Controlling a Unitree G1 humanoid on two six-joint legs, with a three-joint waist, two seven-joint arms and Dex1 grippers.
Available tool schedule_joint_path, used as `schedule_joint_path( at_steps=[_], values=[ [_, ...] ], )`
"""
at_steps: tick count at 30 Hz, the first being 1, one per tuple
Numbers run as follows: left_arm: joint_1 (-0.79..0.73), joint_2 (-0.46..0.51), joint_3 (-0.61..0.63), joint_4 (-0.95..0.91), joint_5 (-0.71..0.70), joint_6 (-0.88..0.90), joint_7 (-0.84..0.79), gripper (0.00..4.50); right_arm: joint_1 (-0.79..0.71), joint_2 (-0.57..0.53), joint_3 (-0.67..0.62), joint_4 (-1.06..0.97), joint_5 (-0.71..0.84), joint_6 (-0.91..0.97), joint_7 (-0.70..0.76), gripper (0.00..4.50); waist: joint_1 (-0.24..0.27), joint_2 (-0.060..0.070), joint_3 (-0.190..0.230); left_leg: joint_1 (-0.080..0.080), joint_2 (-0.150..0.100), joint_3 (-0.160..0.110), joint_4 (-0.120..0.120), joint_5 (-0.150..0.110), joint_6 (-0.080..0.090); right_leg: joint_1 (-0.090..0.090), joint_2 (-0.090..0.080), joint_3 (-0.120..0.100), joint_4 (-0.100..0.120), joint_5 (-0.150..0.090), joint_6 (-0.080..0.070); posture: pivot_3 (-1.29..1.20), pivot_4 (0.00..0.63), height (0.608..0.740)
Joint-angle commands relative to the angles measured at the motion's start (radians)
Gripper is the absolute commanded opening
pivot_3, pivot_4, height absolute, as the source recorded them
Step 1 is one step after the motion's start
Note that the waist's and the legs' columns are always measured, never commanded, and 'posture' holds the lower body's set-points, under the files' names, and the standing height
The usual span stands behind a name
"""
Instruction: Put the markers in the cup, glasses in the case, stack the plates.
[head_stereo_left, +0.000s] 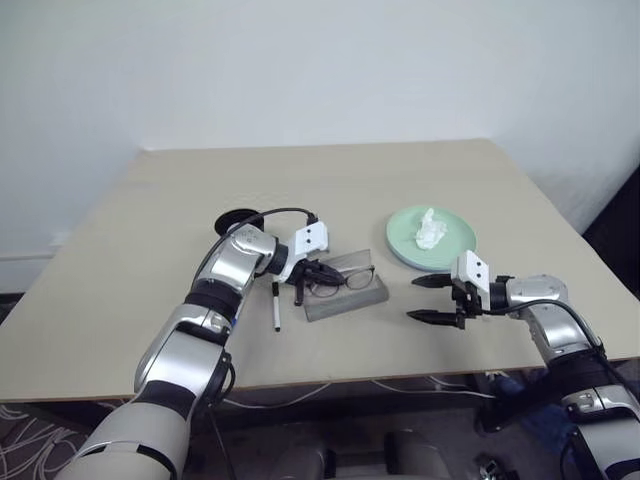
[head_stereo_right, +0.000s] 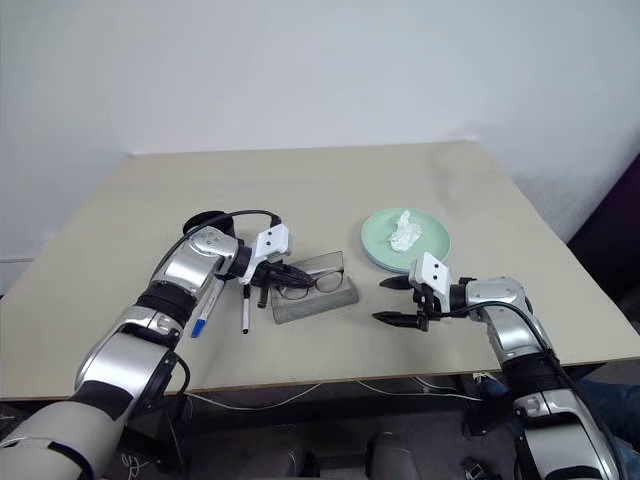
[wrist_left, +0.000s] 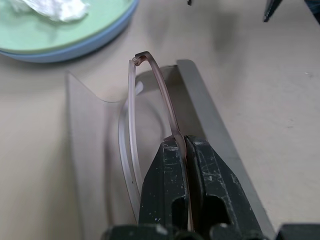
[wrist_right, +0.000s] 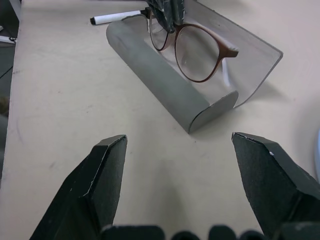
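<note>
My left gripper (head_stereo_left: 305, 274) is shut on the glasses (wrist_right: 195, 55), pinching the brown frame at the bridge. The glasses hang over the open grey case (head_stereo_left: 347, 297), just inside its raised lid. My right gripper (head_stereo_left: 432, 299) stands open to the right of the case, with nothing between its fingers. A black-ended marker (head_stereo_left: 276, 305) lies left of the case, and a blue-capped marker (head_stereo_right: 205, 311) lies beside it, partly under my left arm. The black cup (head_stereo_left: 234, 219) stands behind my left forearm, mostly hidden. The mint green plate (head_stereo_left: 452, 240) sits on the light blue plate (wrist_left: 90, 46).
A crumpled white tissue (head_stereo_left: 430, 229) lies on the green plate. The beige table (head_stereo_left: 330, 180) has open surface behind the case and to the far left. Its front edge runs close below both grippers.
</note>
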Motion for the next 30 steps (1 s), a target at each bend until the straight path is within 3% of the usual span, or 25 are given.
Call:
schedule_joint_path(
  at_steps=[1,24,27,30],
  values=[
    [0.014,0.009,-0.002,-0.036,-0.001,0.018,-0.032,0.04,-0.018,-0.001,-0.018,-0.031,0.016,-0.004,-0.005,3.65,0.0,0.0,0.0,0.0,0.0,0.0,0.0,0.0,0.0,0.0,0.0,0.0,0.0,0.0,0.0,0.0,0.0,0.74],
    [0.031,-0.008,0.042,-0.016,-0.036,0.144,-0.027,0.04,-0.023,0.01,-0.007,-0.023,0.003,-0.012,-0.01,3.65,0.0,0.0,0.0,0.0,0.0,0.0,0.001,0.0,0.0,0.0,0.0,0.0,0.001,0.0,0.0,0.0,0.0,0.74],
    [0.031,-0.01,0.04,-0.008,-0.024,0.119,0.001,0.67,-0.023,0.011,-0.007,-0.022,0.003,-0.012,-0.01,3.65,0.0,0.0,0.0,0.0,0.0,0.0,0.001,0.0,0.0,0.0,0.0,0.0,0.001,0.0,0.0,0.0,0.0,0.74],
    [0.023,-0.018,0.052,0.008,-0.02,0.08,0.037,1.62,-0.023,0.013,-0.006,-0.021,0.003,-0.013,-0.01,3.65,0.001,0.0,0.0,0.0,0.0,-0.001,0.001,0.0,0.0,0.0,0.0,0.0,0.001,0.0,0.0,0.0,0.0,0.74]
  ],
)
